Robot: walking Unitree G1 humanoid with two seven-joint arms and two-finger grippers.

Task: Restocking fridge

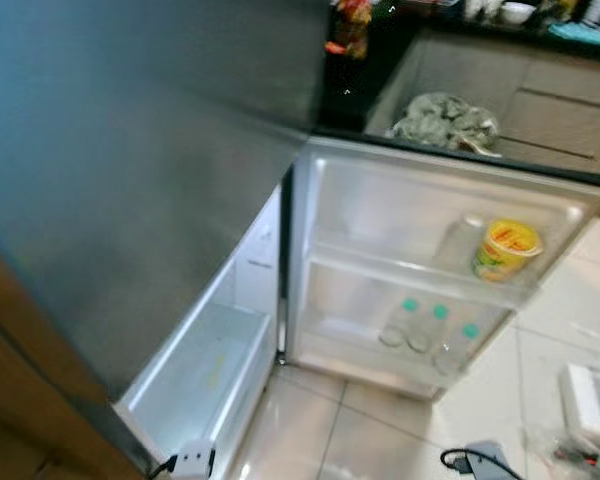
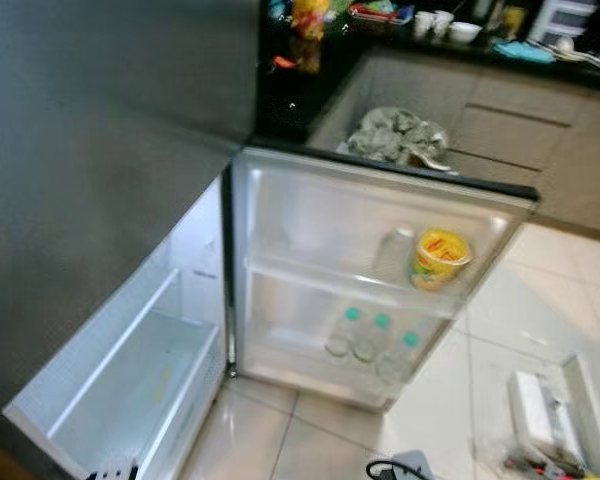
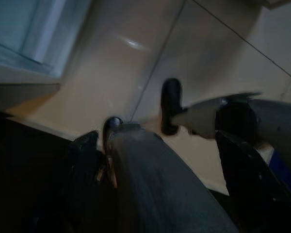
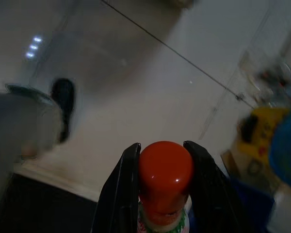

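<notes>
Pale floor tiles ran under a small fridge whose door stood wide open toward the robot's right. Its upper door shelf held a yellow tub beside a clear container, and the lower shelf held three water bottles with green caps. The fridge's bottom compartment looked bare and white. Behind the door sat a dark counter with cups and a crumpled cloth below it.

Well above the floor, the right gripper was clamped on a bottle with a red cap, a finger pressed against each side of the cap and neck. So the item to be stocked was in that claw, carried well apart from the fridge shelves. The left gripper hung idle over the tiles; its fingers were wide apart in the dark, blurred wrist picture.

By my judgement the step in hand was the carry. Next the right arm would need to lift the bottle to door-shelf height, steer it into the free space on a shelf without knocking the tub or water bottles, set it upright, then let go.
</notes>
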